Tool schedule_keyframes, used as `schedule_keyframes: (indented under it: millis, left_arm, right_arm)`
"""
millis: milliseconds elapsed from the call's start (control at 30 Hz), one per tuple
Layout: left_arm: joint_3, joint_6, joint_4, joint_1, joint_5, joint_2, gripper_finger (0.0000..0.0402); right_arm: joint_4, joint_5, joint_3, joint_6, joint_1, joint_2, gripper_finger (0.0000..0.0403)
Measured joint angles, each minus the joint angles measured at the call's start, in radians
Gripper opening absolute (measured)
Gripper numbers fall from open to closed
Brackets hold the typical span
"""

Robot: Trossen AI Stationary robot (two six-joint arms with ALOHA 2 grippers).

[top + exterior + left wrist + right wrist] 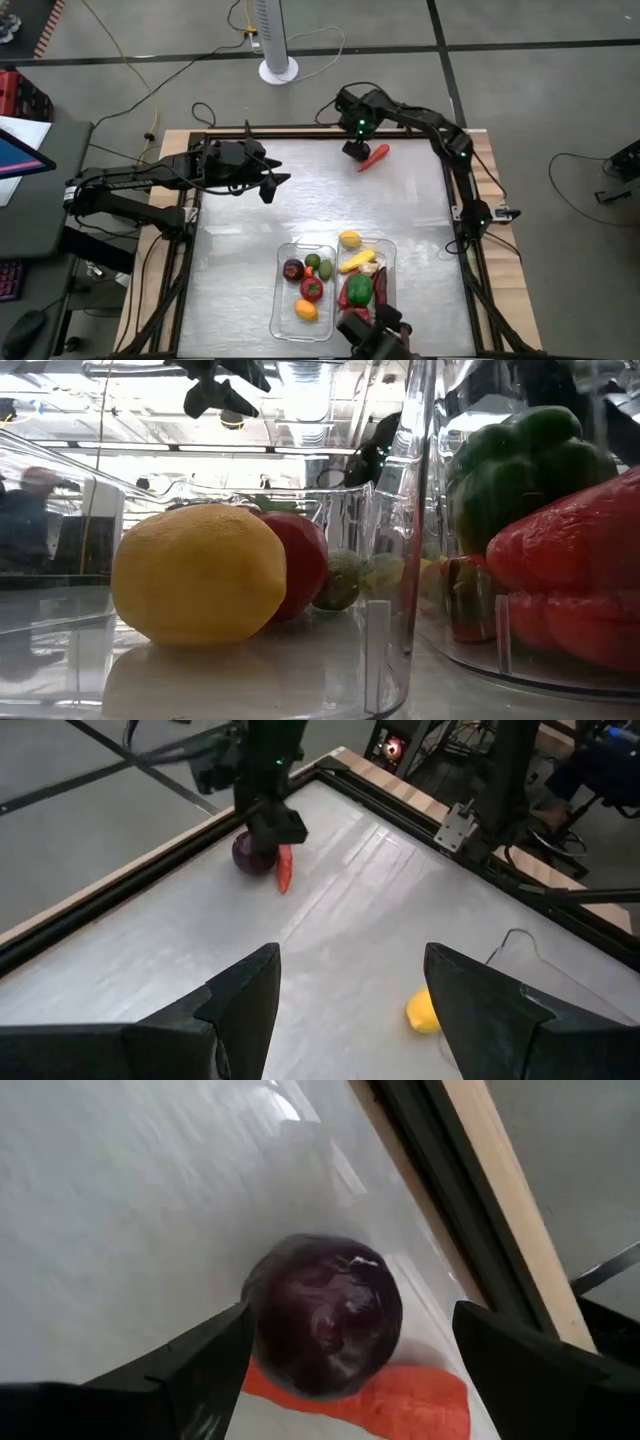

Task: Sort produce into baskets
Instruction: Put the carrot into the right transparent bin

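Note:
A dark purple round piece (325, 1315) lies on the table near the far edge, against a red chilli (400, 1398). My right gripper (355, 148) is open and low over it, one finger on each side. My left gripper (270, 185) is open and empty above the table's left part. Two clear baskets stand side by side at the near edge. The left basket (282, 300) holds round red, green, purple and orange pieces. The right basket (392, 270) holds a green pepper, red pieces and yellow corn. A yellow piece (349, 239) lies at its far end. My right gripper comes at the purple piece from almost straight above. One finger (205, 1360) stands right beside the piece's side (262, 1330), and I cannot tell whether it touches. The other finger (520, 1365) stands clear of it.
A raised dark and wooden frame (300, 133) runs round the table, close behind the purple piece. A dark camera mount (375, 335) sits at the near edge by the baskets. Bare table lies between the baskets and the far edge.

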State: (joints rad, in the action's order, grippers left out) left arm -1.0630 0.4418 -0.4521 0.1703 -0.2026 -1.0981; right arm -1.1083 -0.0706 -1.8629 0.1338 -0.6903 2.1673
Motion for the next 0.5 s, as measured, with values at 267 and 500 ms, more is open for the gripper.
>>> schedule_keyframes:
  millis: [267, 500]
  left_arm:
    - [0.000, 0.036, -0.007, 0.000, 0.015, 0.000, 0.0233]
    - [0.000, 0.053, -0.007, 0.000, 0.033, 0.000, 0.0233]
  right_arm:
    - [-0.088, -0.007, -0.074, 0.014, -0.004, 0.041, 0.0366]
    - [-0.138, -0.008, -0.073, 0.028, 0.004, 0.022, 0.0351]
